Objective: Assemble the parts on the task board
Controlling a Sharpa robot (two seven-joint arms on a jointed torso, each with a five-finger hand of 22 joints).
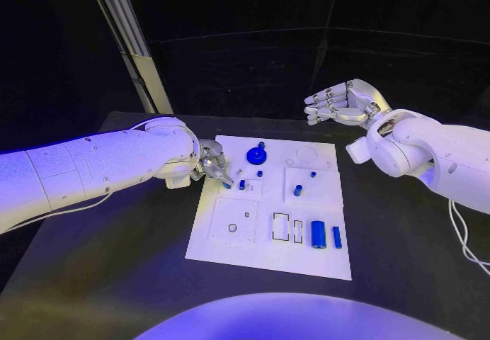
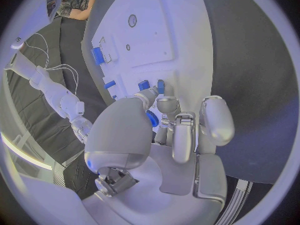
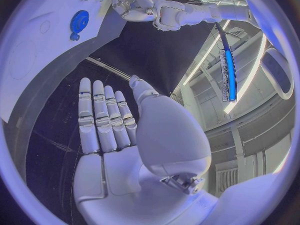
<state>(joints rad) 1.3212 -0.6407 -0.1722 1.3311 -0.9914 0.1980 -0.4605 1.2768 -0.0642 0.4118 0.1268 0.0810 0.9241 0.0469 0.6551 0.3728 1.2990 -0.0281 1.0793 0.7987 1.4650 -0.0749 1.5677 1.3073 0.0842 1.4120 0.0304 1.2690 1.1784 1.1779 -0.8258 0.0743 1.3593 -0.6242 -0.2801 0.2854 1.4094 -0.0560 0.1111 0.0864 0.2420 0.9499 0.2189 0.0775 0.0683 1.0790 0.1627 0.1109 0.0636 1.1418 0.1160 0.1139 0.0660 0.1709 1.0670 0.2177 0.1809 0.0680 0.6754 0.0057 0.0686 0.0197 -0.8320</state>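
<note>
L hand [image 1: 212, 166] at task board [image 1: 230, 244] left-center edge, fingertips on small blue peg [image 1: 242, 185], grip unclear; R hand [image 1: 340, 101] upper right, open, empty; next, probably: seat peg squarely.

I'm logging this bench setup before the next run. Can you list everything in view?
task board: one, white, middle of the table.
gear: one, blue, far part of the board.
small parts: several, blue, mid board, by the left hand's fingertips.
long parts: two, blue, side by side near the board's near right corner.
table: one, black, under the board.
left hand: silver, at the board's left edge.
right hand: silver, empty, raised beyond the board's far right corner.
</note>
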